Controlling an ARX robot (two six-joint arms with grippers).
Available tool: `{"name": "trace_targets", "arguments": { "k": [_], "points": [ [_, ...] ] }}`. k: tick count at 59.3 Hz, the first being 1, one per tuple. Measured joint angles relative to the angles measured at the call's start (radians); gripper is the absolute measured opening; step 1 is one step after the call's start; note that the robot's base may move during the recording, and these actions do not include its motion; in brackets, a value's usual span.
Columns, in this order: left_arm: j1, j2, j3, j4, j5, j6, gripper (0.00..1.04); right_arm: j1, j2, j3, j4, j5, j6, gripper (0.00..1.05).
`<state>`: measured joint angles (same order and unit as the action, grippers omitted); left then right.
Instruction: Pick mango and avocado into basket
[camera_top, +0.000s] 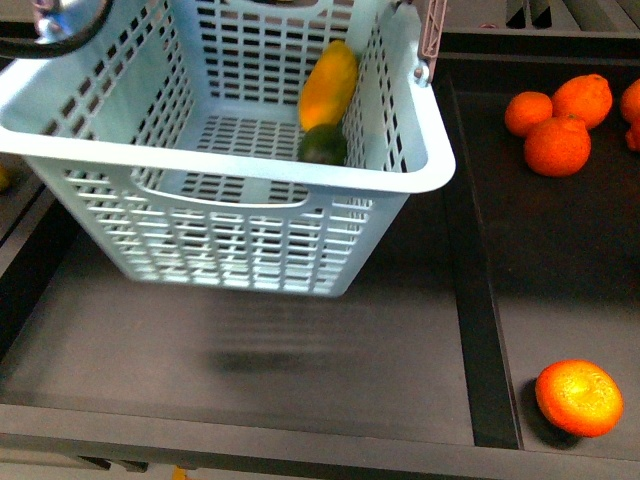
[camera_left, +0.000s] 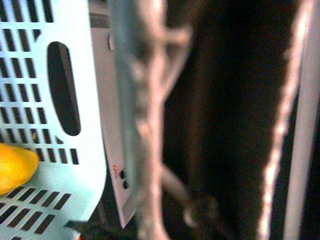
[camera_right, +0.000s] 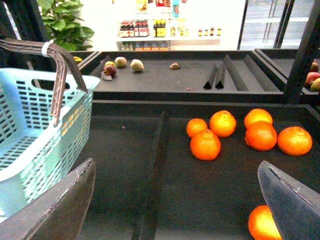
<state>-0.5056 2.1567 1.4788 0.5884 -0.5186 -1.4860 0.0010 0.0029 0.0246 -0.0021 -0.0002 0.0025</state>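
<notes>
Light teal slotted plastic basket (camera_top: 230, 215) sits over the far-left part of the dark bench (camera_top: 380, 360), tilted, its lower edge blurred in the front view; whether it rests on the bench or is lifted I cannot tell. Inside, against the right wall: elongated yellow-orange mango (camera_top: 328, 84), and touching its near end, the small dark green avocado (camera_top: 323, 146). Both task fruits appear to be in already.

Right pincer (camera_right: 177, 200): released, jaws wide apart, nothing between them, hovering over the bench beside the basket. Left pincer: own view is blurred, shows only basket wall and a sliver of mango; state cannot be told.

Handling, judged:
- Mango: smooth skin, likely slippery and fairly heavy; take it across the narrow middle, moderate squeeze, bruises easily.
- Avocado: small, matte, firmer grip, light; hold across its widest part.
- Basket: thin plastic, light, flexes; carry by the brown-grey swing handle (camera_right: 60, 75).

Round oranges (camera_top: 557, 118) lie toward the far-right corner, one orange (camera_top: 579, 397) near the right front edge. Not task items.
</notes>
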Motion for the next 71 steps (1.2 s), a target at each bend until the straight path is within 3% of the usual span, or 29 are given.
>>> {"name": "trace_targets", "arguments": {
  "k": [11,32,44,60,71],
  "points": [
    [0.016,0.150,0.065,0.238,0.080,-0.038,0.07,0.000,0.000,0.000,0.000,0.000,0.000,0.96],
    [0.055,0.369,0.138,0.435,0.172,-0.038,0.07,0.000,0.000,0.000,0.000,0.000,0.000,0.96],
    [0.060,0.377,0.125,0.467,0.178,-0.040,0.07,0.000,0.000,0.000,0.000,0.000,0.000,0.96],
    [0.037,0.375,0.082,0.387,0.179,-0.050,0.07,0.000,0.000,0.000,0.000,0.000,0.000,0.96],
    [0.031,0.311,0.071,0.178,0.201,-0.040,0.41,0.000,0.000,0.000,0.000,0.000,0.000,0.96]
  ]
}}
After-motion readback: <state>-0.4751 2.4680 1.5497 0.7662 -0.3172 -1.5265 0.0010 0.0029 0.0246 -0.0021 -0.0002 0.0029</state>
